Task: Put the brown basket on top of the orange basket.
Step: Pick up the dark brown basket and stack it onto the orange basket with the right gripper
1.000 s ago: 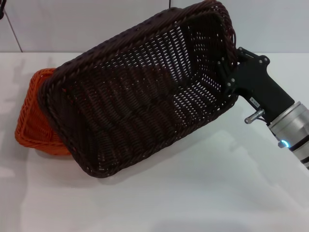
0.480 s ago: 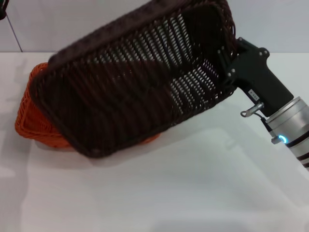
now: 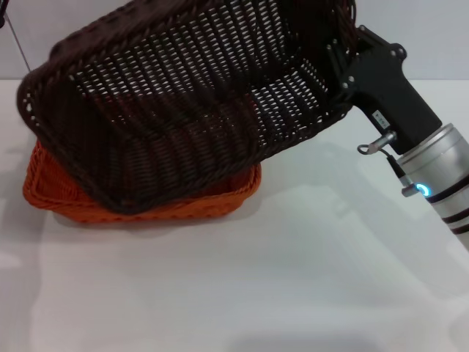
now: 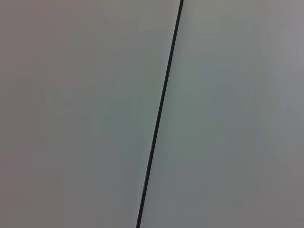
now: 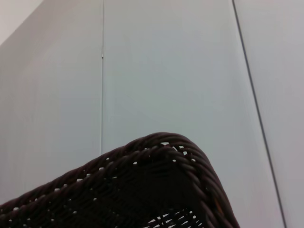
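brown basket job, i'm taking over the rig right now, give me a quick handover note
Right claw: shut on the right end rim of the brown basket, holding it tilted in the air, right end high, left end low.
Left claw: not in view; its wrist camera shows only a wall.
Orange basket: flat on the white table, mostly hidden under the brown one.
Done: brown basket lifted and carried over the orange basket.
Left: level it, lower it until it sits on the orange basket, open the claw and pull back.
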Controlling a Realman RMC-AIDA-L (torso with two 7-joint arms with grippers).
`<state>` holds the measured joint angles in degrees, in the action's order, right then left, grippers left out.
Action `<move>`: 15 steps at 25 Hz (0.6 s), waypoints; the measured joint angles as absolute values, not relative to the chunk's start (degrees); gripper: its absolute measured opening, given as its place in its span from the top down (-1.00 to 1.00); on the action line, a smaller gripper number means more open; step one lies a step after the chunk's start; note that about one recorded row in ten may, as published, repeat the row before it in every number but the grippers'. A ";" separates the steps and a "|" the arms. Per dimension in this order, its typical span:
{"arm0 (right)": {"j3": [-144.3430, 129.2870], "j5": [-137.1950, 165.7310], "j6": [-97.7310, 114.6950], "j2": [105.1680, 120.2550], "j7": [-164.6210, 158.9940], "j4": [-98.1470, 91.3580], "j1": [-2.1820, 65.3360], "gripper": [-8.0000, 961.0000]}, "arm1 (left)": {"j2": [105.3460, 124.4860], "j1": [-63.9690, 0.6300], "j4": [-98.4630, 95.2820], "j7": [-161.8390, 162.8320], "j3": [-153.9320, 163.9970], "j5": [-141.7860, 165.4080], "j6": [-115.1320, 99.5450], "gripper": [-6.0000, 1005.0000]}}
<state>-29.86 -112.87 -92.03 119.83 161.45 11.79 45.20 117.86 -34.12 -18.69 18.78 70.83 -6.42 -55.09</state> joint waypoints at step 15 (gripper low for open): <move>-29.18 -111.33 -87.98 119.89 162.10 16.15 48.82 0.68 | 117.49 -34.75 -19.62 14.65 70.11 -6.54 -53.28 -0.64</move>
<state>-29.18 -111.33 -87.98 119.89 162.10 16.15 48.81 117.49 -34.75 -19.62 14.65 70.11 -6.54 -53.28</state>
